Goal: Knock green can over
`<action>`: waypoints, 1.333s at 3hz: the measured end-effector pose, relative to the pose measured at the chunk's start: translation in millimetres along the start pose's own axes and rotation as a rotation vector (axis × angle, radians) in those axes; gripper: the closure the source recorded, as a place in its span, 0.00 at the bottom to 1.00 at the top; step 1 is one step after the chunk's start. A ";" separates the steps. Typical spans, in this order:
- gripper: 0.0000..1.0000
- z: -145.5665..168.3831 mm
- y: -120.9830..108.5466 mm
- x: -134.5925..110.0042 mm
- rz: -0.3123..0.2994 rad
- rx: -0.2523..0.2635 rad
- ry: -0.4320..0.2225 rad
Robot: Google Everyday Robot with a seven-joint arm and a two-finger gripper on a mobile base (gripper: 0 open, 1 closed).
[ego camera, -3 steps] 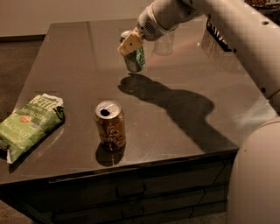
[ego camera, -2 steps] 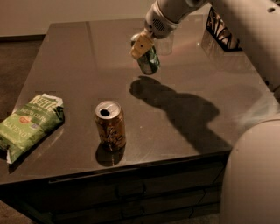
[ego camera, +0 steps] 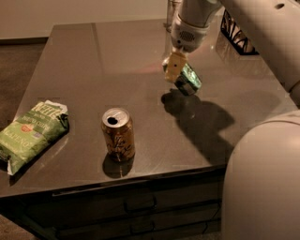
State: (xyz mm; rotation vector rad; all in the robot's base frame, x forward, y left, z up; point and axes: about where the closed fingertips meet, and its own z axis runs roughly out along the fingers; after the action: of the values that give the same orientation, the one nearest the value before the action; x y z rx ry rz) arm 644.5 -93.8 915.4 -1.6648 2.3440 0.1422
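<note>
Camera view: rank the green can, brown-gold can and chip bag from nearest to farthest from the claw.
The claw hangs over the table's far right.
1. The green can, tilted, against the claw.
2. The brown-gold can, upright, near the front edge.
3. The chip bag, at the left edge.

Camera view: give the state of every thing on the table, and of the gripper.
Green can: tilted steeply, against the gripper.
Gold can: upright, top open.
Chip bag: lying flat at the table left edge.
Gripper: over the table's far right, at the green can.

Dark glossy table [ego camera: 117, 65], pale wall [ego camera: 70, 14]
</note>
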 end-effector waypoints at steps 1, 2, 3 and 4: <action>0.59 11.1 3.3 18.7 -0.037 -0.040 0.099; 0.36 20.1 2.2 26.4 -0.072 -0.057 0.152; 0.13 28.8 2.5 30.4 -0.097 -0.068 0.182; 0.00 35.2 2.4 35.1 -0.106 -0.075 0.200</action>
State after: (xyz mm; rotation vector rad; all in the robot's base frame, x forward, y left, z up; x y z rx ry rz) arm 636.9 -117.0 872.0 -1.9163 2.4104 0.0457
